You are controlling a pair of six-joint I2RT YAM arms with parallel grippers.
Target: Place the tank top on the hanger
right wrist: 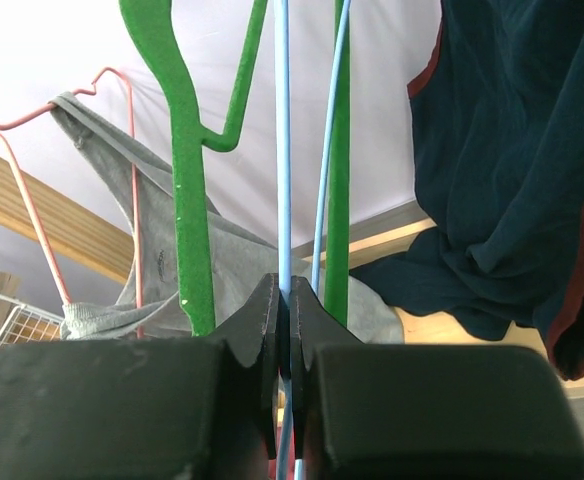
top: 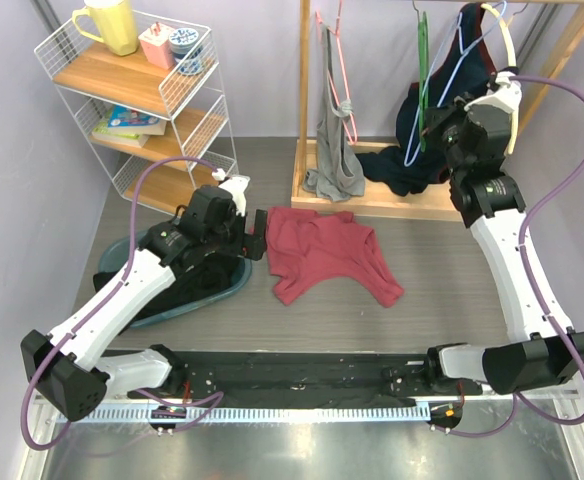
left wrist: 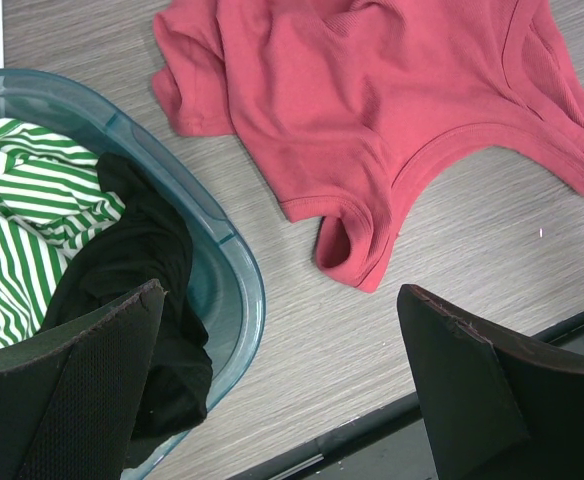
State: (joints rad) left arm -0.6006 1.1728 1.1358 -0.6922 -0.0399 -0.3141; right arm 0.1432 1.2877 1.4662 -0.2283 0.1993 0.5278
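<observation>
The right hand is pressed together on one thin wire of the light-blue hanger, and that narrow pinch is the main worry: a smooth wire could swivel or slide between the pads once the hanger is lifted off the rack. The green hanger hangs just beside it and the navy garment drapes close on the other side, so pulling out at a slant may hook either one and drag it along. The tank top lies crumpled on the tabletop, well apart from the hanger, with one strap loop folded over. The left hand is spread above the tabletop and holds nothing. It hangs between the top and the tub, so a low approach could snag the black cloth spilling over the rim. Only the right wrist view shows that the wire is really clamped; from above, the hand hides it. The top view alone shows how far apart the two arms are, and the left wrist view alone shows the striped cloth in the tub.
</observation>
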